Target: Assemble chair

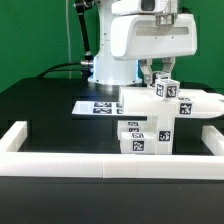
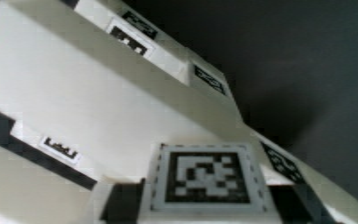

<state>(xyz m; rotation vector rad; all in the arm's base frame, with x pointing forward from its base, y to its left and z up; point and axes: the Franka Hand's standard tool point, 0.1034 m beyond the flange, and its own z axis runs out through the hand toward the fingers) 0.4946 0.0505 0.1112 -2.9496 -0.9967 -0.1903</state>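
The chair (image 1: 145, 118) stands partly built in the middle of the black table: a wide white slab (image 1: 150, 100) resting on blocky tagged pieces (image 1: 140, 138). My gripper (image 1: 163, 82) hangs over the slab's left half in the exterior view and is shut on a small white chair block with a tag (image 1: 166, 90). The wrist view shows that block (image 2: 202, 178) pressed between my two black fingers (image 2: 123, 198); the gripper (image 2: 204, 205) holds it just above the broad white slab (image 2: 105, 95), which carries tags along its edge. What lies under the block is the white slab.
The marker board (image 1: 98, 106) lies flat behind the chair, toward the exterior view's left. A low white border rail (image 1: 90, 166) runs along the front and up both sides (image 1: 14, 136). The arm's base (image 1: 112, 68) rises behind, with cables beside it.
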